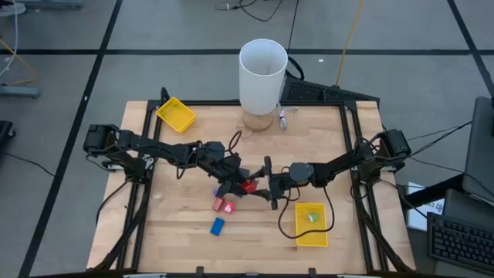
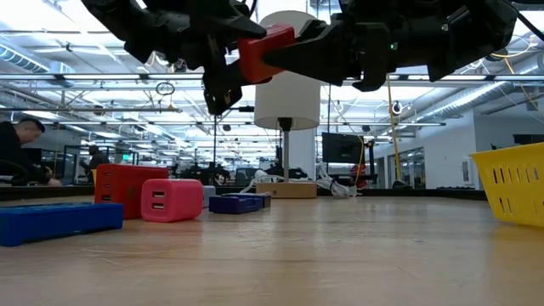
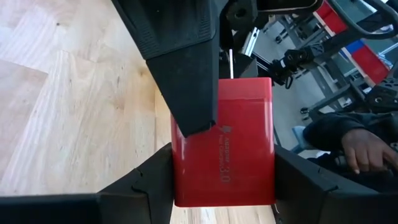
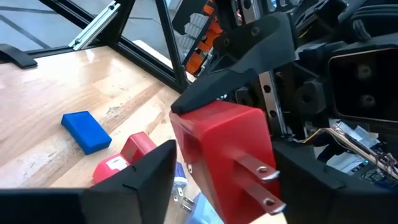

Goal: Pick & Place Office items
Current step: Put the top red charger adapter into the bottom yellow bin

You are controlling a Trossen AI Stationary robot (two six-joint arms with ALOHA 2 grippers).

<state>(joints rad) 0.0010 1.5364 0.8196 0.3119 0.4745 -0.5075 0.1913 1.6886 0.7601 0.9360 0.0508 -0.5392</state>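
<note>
A red plug-in charger block [image 1: 248, 185] with two metal prongs [image 4: 264, 177] hangs in the air over the table's middle, between my two grippers. My left gripper [image 1: 234, 183] reaches it from the table's left and is shut on it [image 3: 222, 183]. My right gripper [image 1: 268, 187] meets it from the right and is closing on it. A pink charger [image 2: 170, 200], a red block [image 2: 127, 185] and a blue flat piece [image 1: 218, 225] lie on the table just nearer than the grippers. My left gripper pinches the red charger's body by two opposite side faces [image 3: 181, 180], coming roughly level from the table's left. The charger is lifted clear of the table. My right gripper is closing on the same body on its other pair of faces [image 4: 186, 146], from the table's right. One of its fingers [image 3: 180, 68] lies flat on the charger's broad face. The prongs point back toward its wrist.
A yellow tray [image 1: 312, 232] holding a small green piece sits near the right gripper, toward the near edge. A second yellow tray [image 1: 176, 114] is at the far left, and a tall white cylinder [image 1: 262, 73] stands at the far edge. People sit in the room beyond.
</note>
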